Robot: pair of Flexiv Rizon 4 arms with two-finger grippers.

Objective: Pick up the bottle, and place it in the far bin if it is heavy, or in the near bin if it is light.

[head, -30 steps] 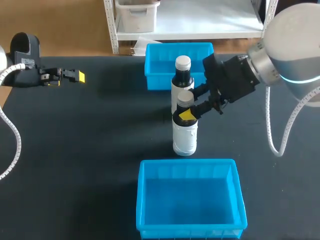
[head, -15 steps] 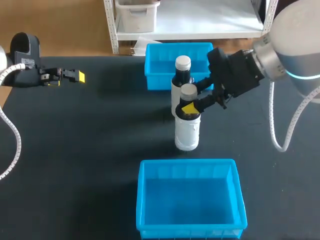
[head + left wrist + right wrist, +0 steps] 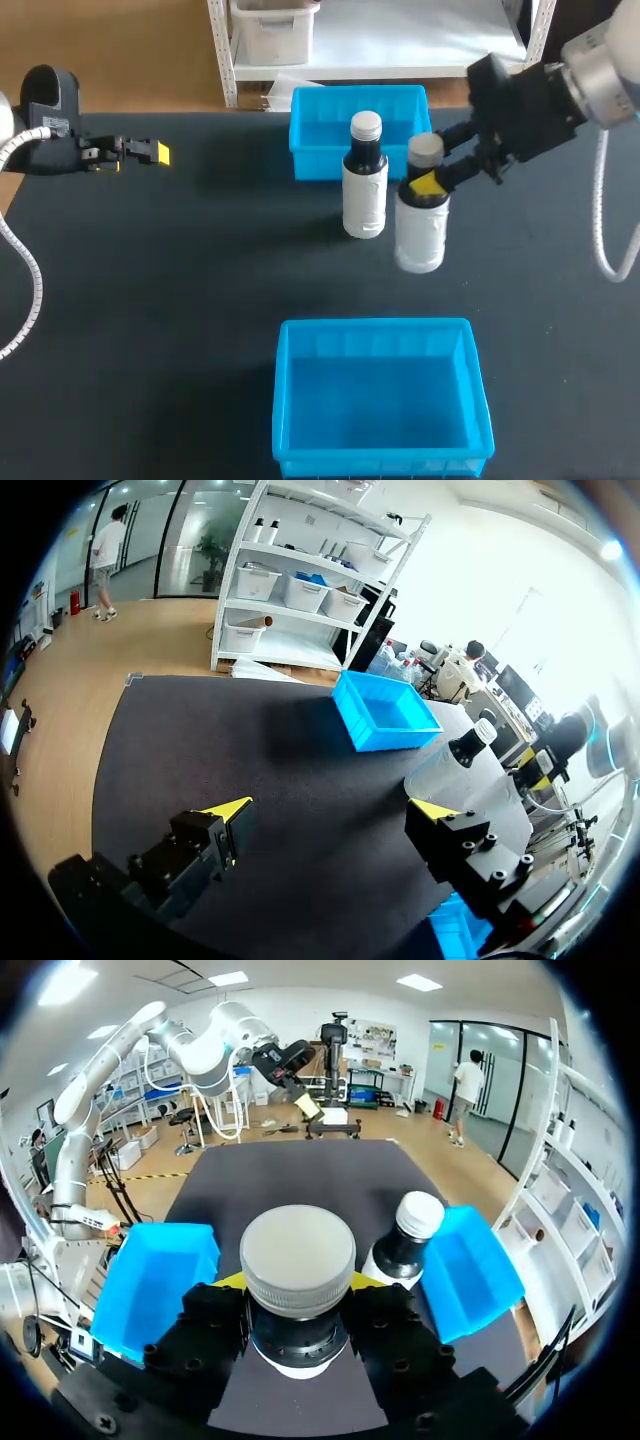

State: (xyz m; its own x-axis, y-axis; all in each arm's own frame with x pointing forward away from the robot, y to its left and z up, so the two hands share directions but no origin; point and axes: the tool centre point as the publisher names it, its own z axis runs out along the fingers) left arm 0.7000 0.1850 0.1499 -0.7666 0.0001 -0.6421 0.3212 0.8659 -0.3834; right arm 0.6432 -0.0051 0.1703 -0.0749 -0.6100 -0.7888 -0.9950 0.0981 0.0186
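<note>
White-labelled bottle (image 3: pixel 420 238), dark neck, grey cap: rigid, smooth, probably slippery; weight not evident by sight. Neck under the cap gives the surest hold. The right gripper (image 3: pixel 428 186) is clamped there, holding it above the table (image 3: pixel 180 300), right of middle. Idle left gripper (image 3: pixel 152 152): fingers apart, far-left corner.

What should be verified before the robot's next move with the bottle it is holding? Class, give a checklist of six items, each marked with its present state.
1. Right end effector shut on the neck of the held bottle, under the cap: ok.
2. Held bottle upright: ok.
3. Held bottle apart from the second bottle: ok, a gap shows in the head view.
4. Near bin open, nothing in it: ok.
5. Left end effector open, well clear of both bottles: ok.
6. Held bottle heavy or light, so which bin: cannot tell.
</note>
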